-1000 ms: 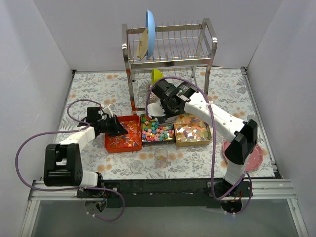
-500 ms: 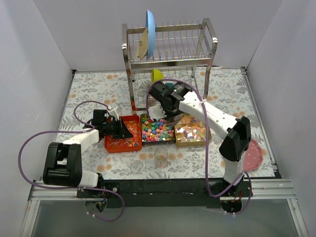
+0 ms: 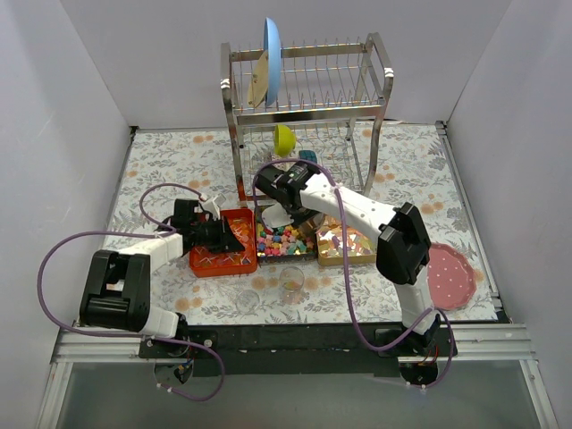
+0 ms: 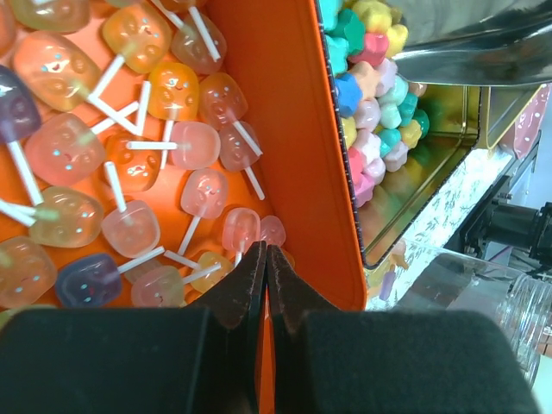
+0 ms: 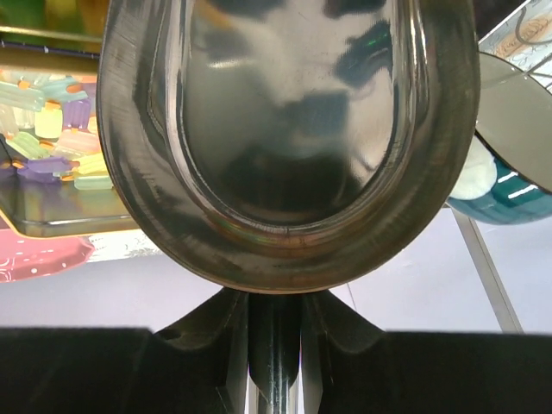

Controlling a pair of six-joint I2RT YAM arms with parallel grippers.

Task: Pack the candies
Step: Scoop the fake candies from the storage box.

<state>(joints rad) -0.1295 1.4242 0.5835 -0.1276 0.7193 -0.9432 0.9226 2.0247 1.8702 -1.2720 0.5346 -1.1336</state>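
The candies [image 3: 288,239] are tiny bright lumps filling the middle tin [image 3: 260,254]; they also show in the left wrist view [image 4: 369,95]. My right gripper [image 3: 288,202] is shut on the handle of a metal spoon [image 3: 278,217], held over the tin's right end. In the right wrist view the gripper [image 5: 274,345] clamps the handle and the spoon bowl [image 5: 289,129] is empty. My left gripper [image 3: 223,235] is shut inside the orange tray [image 3: 204,266]. Two small clear glasses [image 3: 292,280] [image 3: 248,299] stand in front of the tins.
The orange tray holds lollipops [image 4: 129,155]. A gold tin [image 3: 349,259] of wrapped sweets sits right of the candy tin. A pink plate [image 3: 450,277] lies at the front right. A dish rack [image 3: 308,107] with a blue plate stands behind, a yellow-green bowl [image 3: 284,138] under it.
My right arm has come down, lowering the spoon over the right end of the candy tin. My left gripper has crept slightly right, staying inside the orange tray.
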